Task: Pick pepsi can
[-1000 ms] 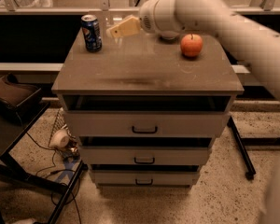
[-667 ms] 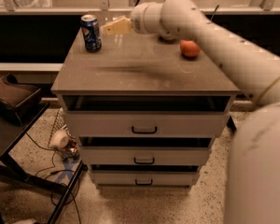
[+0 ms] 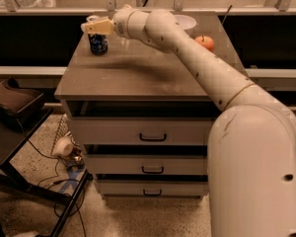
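**drawerbot_fan:** quick q; where does the small upright blue pepsi can with the silver top sit relative to the tan gripper on the end of the long white arm? trying to work out what the grab depends on

**can_wrangler:** basically right at the tip; the gripper comes in sideways from the can's right, lying roughly level, and its tan end covers the can's upper part in the camera view; the blue body shows directly below the tip, the silver rim peeks out just above it; the can's long axis is straight up, so it stands crosswise to the way the gripper points

**drawerbot_fan:** so is it gripping yet?

**can_wrangler:** honestly can't tell; whether it's spread or closed doesn't show from this angle, and neither does whether it sits around the can or just in front of it; the can stands on the far left corner of the flat brown cabinet top; the round white bowl and the orange-red apple are well off to the gripper's rear along the arm, no bother; my guess is depth is the whole game: if the can isn't centred at the tip, closing will shove it or tip it
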You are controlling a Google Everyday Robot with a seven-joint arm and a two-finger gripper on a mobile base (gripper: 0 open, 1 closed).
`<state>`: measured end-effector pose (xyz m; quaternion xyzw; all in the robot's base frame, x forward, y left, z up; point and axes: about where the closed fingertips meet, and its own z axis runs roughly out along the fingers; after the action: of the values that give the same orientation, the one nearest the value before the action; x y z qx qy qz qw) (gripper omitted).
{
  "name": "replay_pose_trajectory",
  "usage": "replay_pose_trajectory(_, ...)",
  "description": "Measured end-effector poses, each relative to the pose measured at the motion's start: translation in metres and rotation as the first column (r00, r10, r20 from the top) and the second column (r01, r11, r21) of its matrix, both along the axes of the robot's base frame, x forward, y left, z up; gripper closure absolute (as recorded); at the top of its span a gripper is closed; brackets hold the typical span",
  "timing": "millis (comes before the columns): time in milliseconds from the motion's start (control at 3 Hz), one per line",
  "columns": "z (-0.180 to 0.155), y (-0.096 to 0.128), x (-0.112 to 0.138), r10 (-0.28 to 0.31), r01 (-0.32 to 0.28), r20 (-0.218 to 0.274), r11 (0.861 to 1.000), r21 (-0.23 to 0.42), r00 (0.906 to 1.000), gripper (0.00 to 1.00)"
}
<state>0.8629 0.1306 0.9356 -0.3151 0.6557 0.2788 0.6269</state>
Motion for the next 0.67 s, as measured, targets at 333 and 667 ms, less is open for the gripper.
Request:
replay_pose_trajectory(333,-0.003,0.034,-0.014,0.068,-0.068,-0.015,0.998,0.012,0.9976,0.00)
replay_pose_trajectory(667,-0.030,0.069,-0.024,0.117,-0.119,-0.094,0.993,-0.024,0.9887,0.22)
